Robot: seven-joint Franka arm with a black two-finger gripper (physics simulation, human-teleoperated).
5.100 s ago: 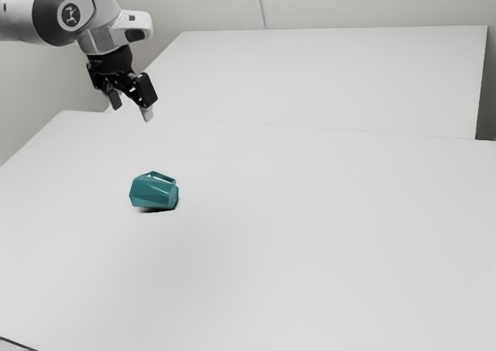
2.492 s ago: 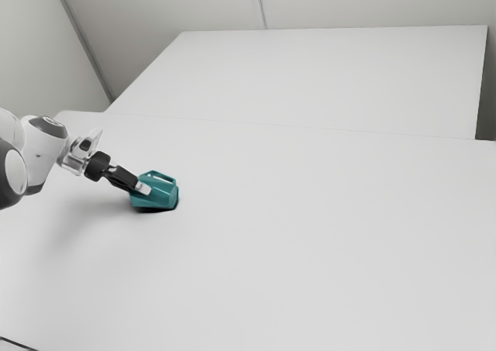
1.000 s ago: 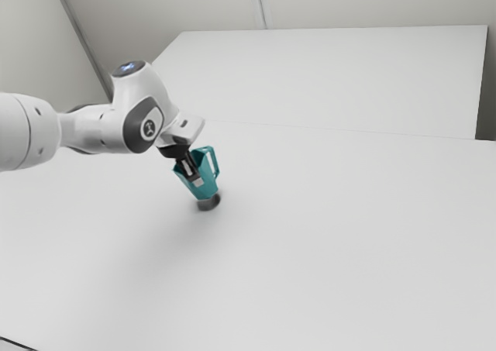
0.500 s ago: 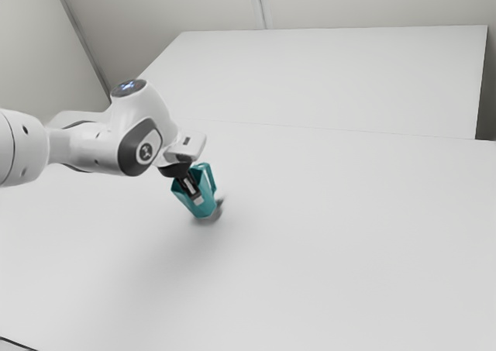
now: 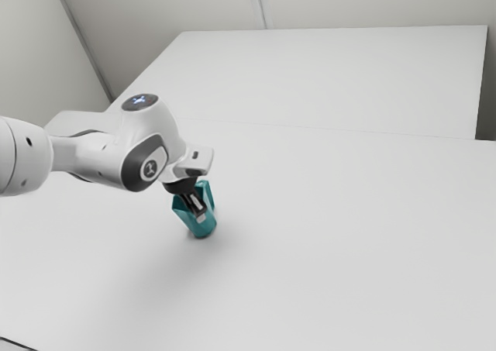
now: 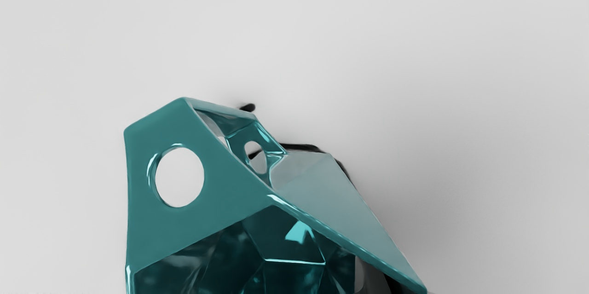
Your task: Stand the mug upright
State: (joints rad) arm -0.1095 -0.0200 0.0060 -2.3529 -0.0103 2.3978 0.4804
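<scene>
Gripper [image 5: 201,215] is pinching teal mug [image 5: 203,229]; mug is tilting, mouth leaning toward exterior view's left, well apart from table's [image 5: 349,250] far edge.

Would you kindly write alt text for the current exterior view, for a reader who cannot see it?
A white robot arm reaches in from the exterior view's left, its black gripper holding a teal mug, mouth up but somewhat tilted, at a broad, pale table.
</scene>
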